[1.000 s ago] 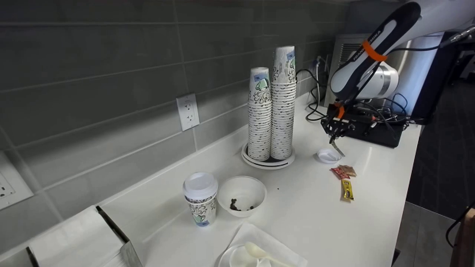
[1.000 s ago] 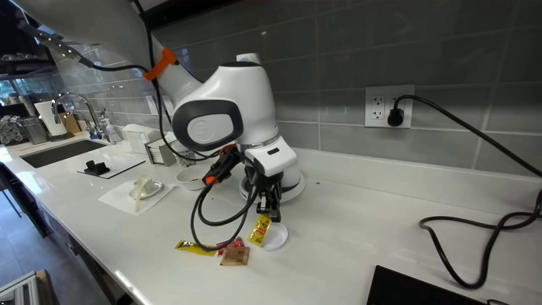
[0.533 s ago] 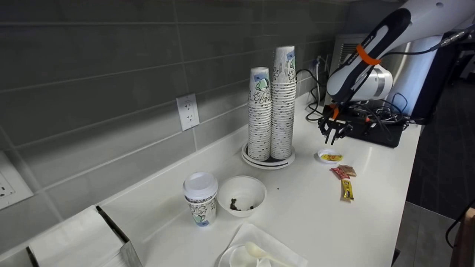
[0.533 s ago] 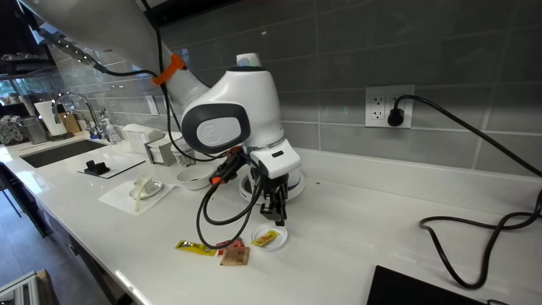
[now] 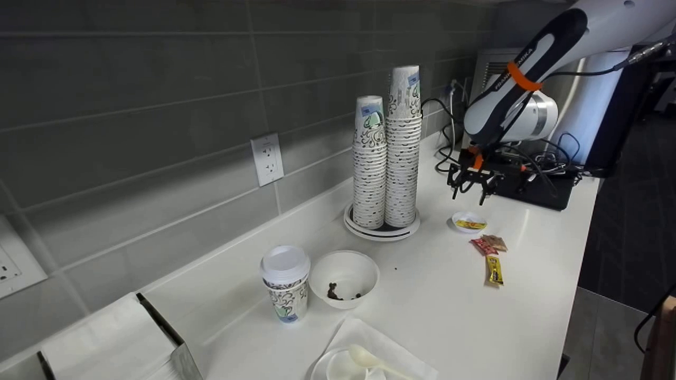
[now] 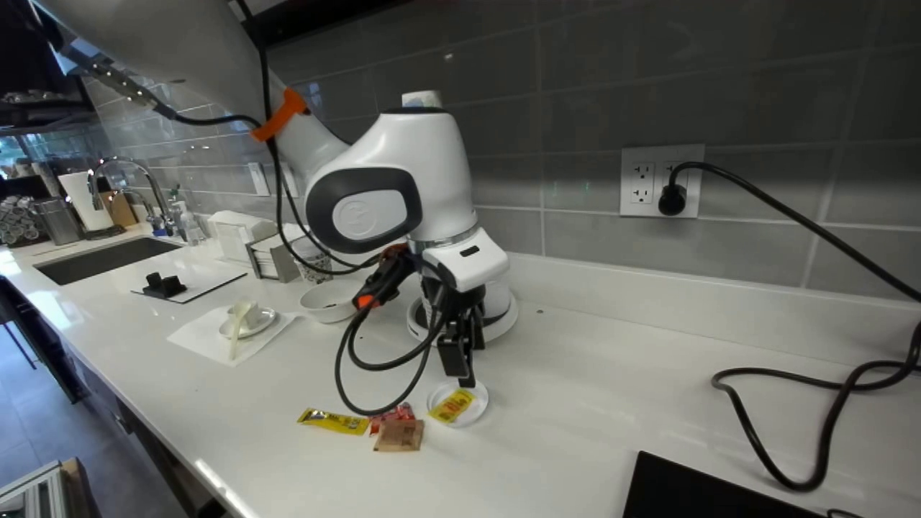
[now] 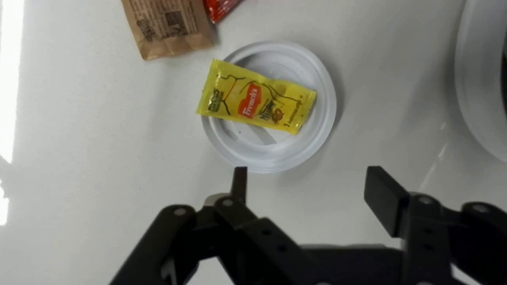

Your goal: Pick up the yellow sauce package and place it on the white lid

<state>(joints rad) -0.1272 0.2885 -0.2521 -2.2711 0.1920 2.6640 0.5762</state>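
Observation:
The yellow sauce package [image 7: 255, 99], printed with a red label, lies across the white lid [image 7: 273, 160]. Its left end overhangs the lid's rim in the wrist view. Both exterior views show the same package [image 5: 470, 225] inside the round lid [image 6: 476, 414]. My gripper [image 7: 307, 170] hovers just above and to one side of them, its black fingers [image 7: 384, 198] spread wide with only bare counter seen between. In an exterior view the gripper [image 5: 468, 199] stands over the lid with a gap between its tips. Nothing is held.
Close to the lid lie a brown packet [image 6: 399, 435], a red packet [image 5: 484, 246] and another yellow packet [image 5: 494, 270]. Tall cup stacks [image 5: 385, 184] stand on a round white tray [image 5: 381, 236] near the wall. A white bowl [image 5: 344, 264] sits farther along.
A second ago the gripper held the package over the lid. It has let go, the package has dropped flat onto the lid, and the fingers have spread apart.

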